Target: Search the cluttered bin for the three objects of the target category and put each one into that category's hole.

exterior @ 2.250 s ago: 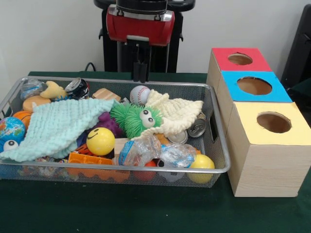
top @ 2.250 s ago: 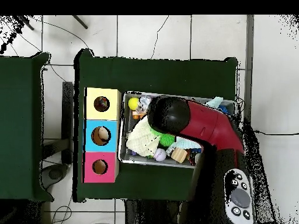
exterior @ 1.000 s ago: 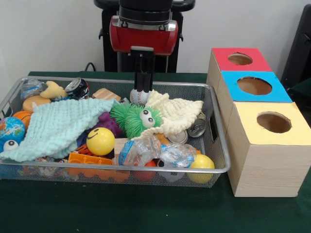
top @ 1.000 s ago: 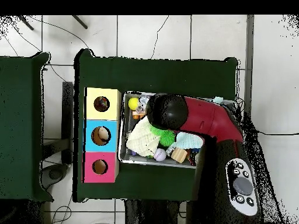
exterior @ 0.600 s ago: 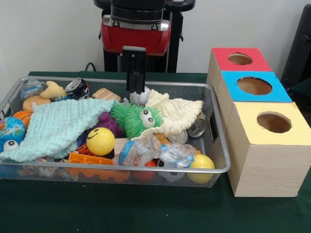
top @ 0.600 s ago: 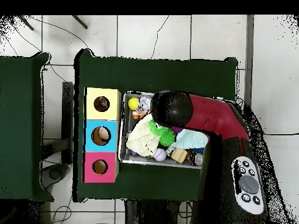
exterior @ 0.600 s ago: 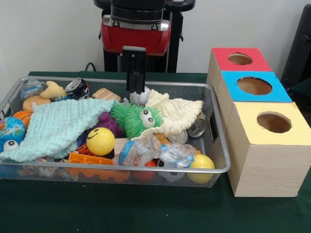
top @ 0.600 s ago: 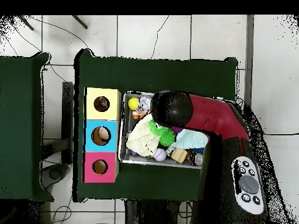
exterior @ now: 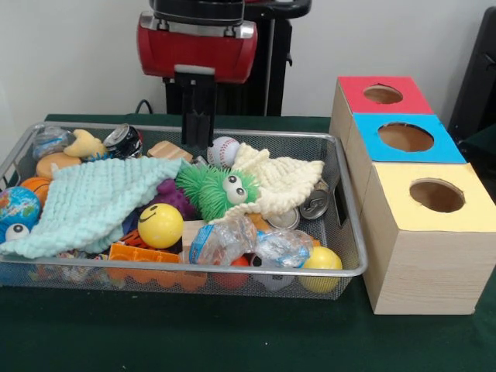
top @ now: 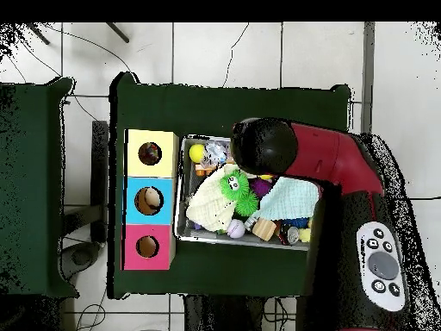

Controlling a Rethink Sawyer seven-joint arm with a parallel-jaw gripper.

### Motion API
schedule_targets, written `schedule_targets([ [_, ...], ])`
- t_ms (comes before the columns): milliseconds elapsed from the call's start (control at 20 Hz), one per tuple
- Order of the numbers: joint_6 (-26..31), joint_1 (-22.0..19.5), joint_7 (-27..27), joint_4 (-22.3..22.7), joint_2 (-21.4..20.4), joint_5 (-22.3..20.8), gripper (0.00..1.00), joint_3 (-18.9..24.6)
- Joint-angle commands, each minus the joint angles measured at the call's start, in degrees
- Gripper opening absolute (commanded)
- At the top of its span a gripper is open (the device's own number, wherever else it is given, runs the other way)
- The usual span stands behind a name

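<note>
A wire mesh bin (exterior: 350,225) holds a jumble of toys. Among them are a white baseball (exterior: 223,151), a green fuzzy toy with eyes (exterior: 217,190), a yellow smiley ball (exterior: 160,225) and a plain yellow ball (exterior: 322,260). A mint cloth (exterior: 93,201) and a cream cloth (exterior: 283,182) cover part of the pile. My gripper (exterior: 198,147) hangs over the bin's far edge, just left of the baseball, with nothing seen in it. In the overhead view the arm's head (top: 263,146) hides the gripper; the baseball (top: 235,227) and green toy (top: 234,188) show.
Three wooden boxes with round holes stand beside the bin: red top (exterior: 384,93), blue top (exterior: 407,137), yellow top (exterior: 436,196). Crushed cans (exterior: 314,203) and crinkled plastic wrappers (exterior: 248,244) lie in the bin. A globe ball (exterior: 17,208) sits at its left end.
The arm has swung left in the front view, from above the baseball to beside it. In the overhead view more of the green toy and mint cloth is uncovered.
</note>
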Motion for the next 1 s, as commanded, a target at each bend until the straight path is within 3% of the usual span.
schedule_targets([
  [50, 8.1, -3.4, -14.7, -5.2, 5.2, -4.4, 0.0, 7.9],
  [1000, 9.9, -8.4, -18.5, -11.1, 9.6, -9.2, 0.0, 13.7],
])
